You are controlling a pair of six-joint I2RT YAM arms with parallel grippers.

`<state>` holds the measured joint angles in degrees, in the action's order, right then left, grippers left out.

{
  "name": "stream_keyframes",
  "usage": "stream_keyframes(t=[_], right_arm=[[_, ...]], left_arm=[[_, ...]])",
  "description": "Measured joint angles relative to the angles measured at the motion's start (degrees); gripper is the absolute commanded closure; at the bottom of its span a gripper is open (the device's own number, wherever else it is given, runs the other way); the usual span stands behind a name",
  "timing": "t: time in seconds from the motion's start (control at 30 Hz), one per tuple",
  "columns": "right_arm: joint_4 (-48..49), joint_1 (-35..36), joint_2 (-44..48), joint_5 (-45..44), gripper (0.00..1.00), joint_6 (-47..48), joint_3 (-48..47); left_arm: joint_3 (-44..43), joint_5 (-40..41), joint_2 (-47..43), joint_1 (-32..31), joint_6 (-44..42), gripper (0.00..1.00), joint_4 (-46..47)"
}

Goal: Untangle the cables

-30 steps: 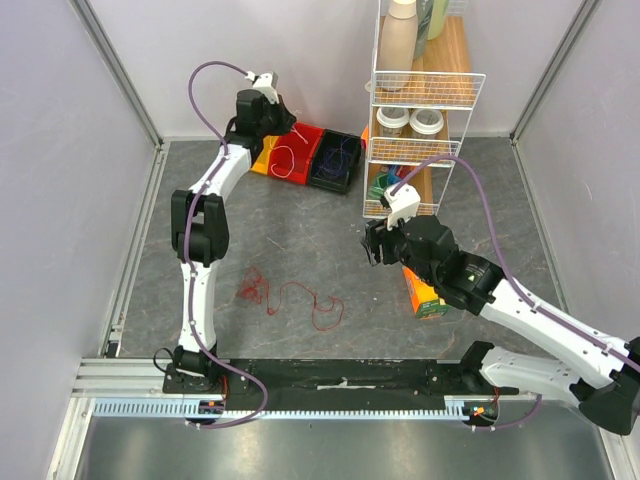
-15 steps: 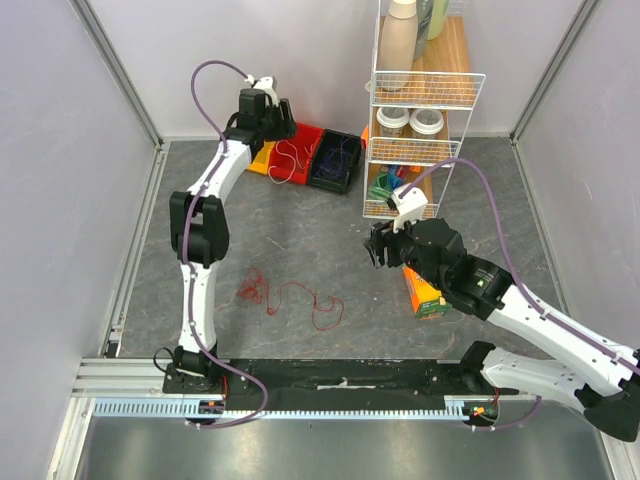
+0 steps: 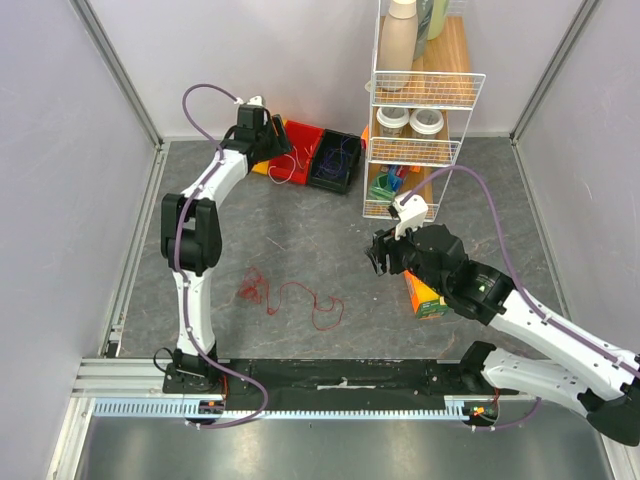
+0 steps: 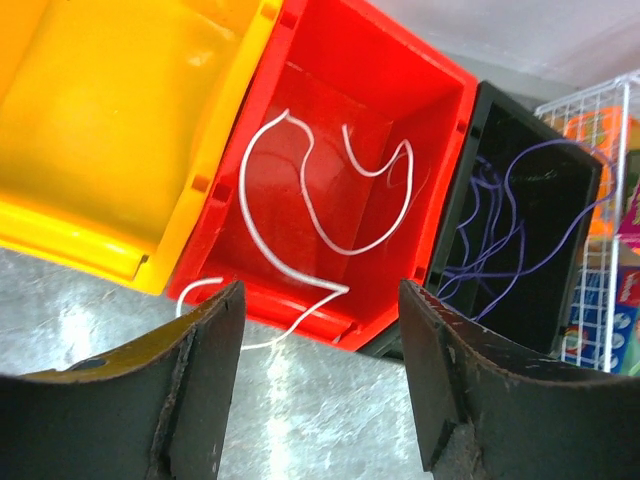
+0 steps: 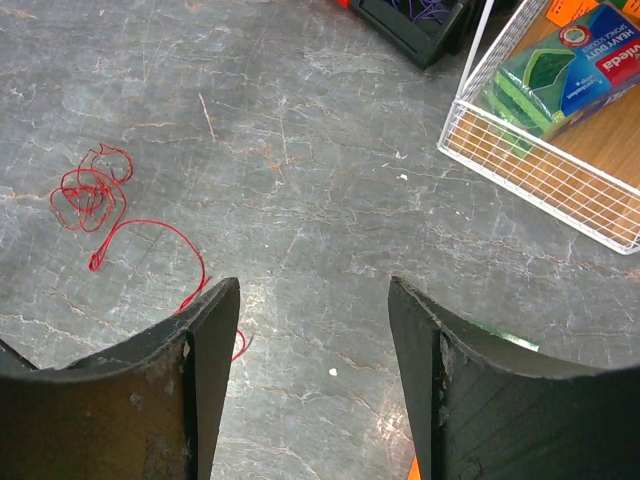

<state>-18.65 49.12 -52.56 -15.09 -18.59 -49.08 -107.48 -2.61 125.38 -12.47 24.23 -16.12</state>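
Note:
A thin white cable (image 4: 346, 289) lies looped in the red bin (image 4: 400, 80), and one end hangs over the bin's front rim onto the table. Dark blue cables (image 4: 505, 230) fill the black bin (image 4: 560, 170) beside it. My left gripper (image 4: 320, 300) is open and empty, hovering just before the red bin at the back left (image 3: 270, 140). A red cable (image 3: 285, 295) sprawls on the table with a knotted clump at its left end (image 5: 92, 190). The right gripper (image 5: 312, 290) is open over bare table right of it (image 3: 385, 252).
A yellow bin (image 4: 120, 120) adjoins the red one on the left. A white wire rack (image 3: 420, 100) with bottles and jars stands at the back right, with a sponge pack (image 5: 570, 75) on its lowest shelf. An orange box (image 3: 425, 295) lies under the right arm.
My left gripper opened and let go of the white cable, which now rests in the red bin, then drew back to the left. The right arm shifted slightly.

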Motion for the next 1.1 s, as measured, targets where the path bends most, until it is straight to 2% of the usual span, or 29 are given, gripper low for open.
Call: stream_keyframes(t=[0.17, 0.27, 0.47, 0.57, 0.73, 0.87, 1.0, 1.1], right_arm=[[-0.09, 0.0, 0.79, -0.04, 0.31, -0.04, 0.13], [-0.07, 0.0, 1.01, -0.24, 0.31, 0.02, 0.2], [-0.02, 0.0, 0.98, -0.39, 0.31, 0.2, 0.39], [0.02, 0.0, 0.94, -0.39, 0.31, 0.24, 0.85], [0.11, 0.0, 1.27, -0.35, 0.31, 0.28, 1.88], [0.07, 0.0, 2.27, -0.22, 0.31, 0.15, 2.67], [0.0, 0.0, 3.3, -0.15, 0.32, 0.0, 2.71], [0.0, 0.0, 4.07, -0.11, 0.32, -0.22, 2.71]], left_arm=[[-5.07, -0.76, 4.42, 0.0, 5.68, 0.39, 0.39], [-8.0, -1.05, 7.34, 0.02, 8.87, 0.38, 0.33], [-6.82, -0.52, 8.24, 0.02, 14.19, 0.39, 1.33], [-4.37, 0.07, 8.24, 0.02, 16.33, 0.39, 2.49], [2.38, 0.72, 7.02, 0.02, 16.57, 0.3, 7.85], [9.64, 2.56, 1.2, 0.02, 14.23, 0.28, 9.7], [14.64, 5.38, -5.88, 0.02, 12.98, 0.3, 10.82], [18.38, 6.84, -11.19, 0.24, 13.2, 0.35, 12.59]])
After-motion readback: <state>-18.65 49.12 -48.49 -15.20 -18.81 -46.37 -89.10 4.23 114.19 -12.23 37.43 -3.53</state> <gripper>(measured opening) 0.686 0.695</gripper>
